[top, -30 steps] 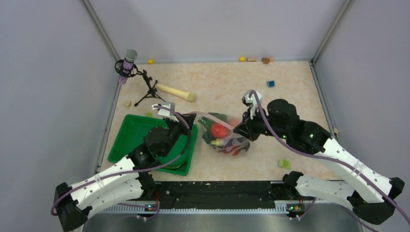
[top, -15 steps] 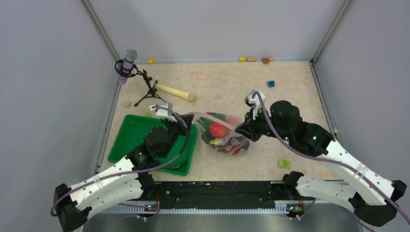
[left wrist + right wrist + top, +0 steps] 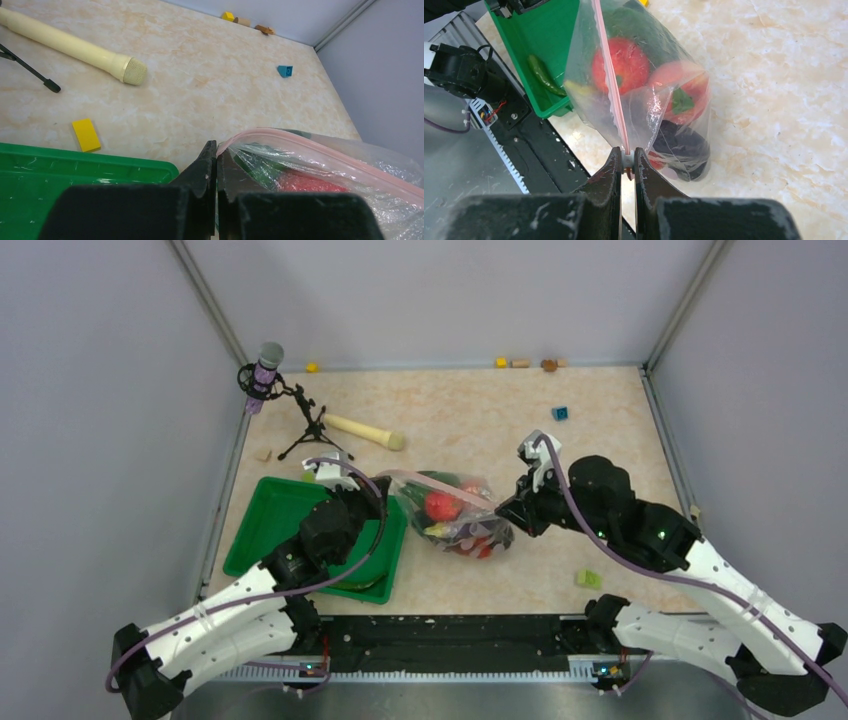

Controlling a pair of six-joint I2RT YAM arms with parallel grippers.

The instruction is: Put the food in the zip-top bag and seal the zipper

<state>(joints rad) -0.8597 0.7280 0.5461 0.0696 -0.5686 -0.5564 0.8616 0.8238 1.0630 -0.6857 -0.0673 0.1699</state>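
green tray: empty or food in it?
Not empty: the right wrist view shows a green pepper-like piece lying in the green tray. Rest of the tray is partly hidden.

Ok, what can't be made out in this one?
Zipper: sealed or not; right wrist sees it edge-on, top external too small.
Dark food at the zip-top bag's bottom: right wrist, blurred by crumpled plastic.
Green item in the green tray: right wrist, bag covers its end.
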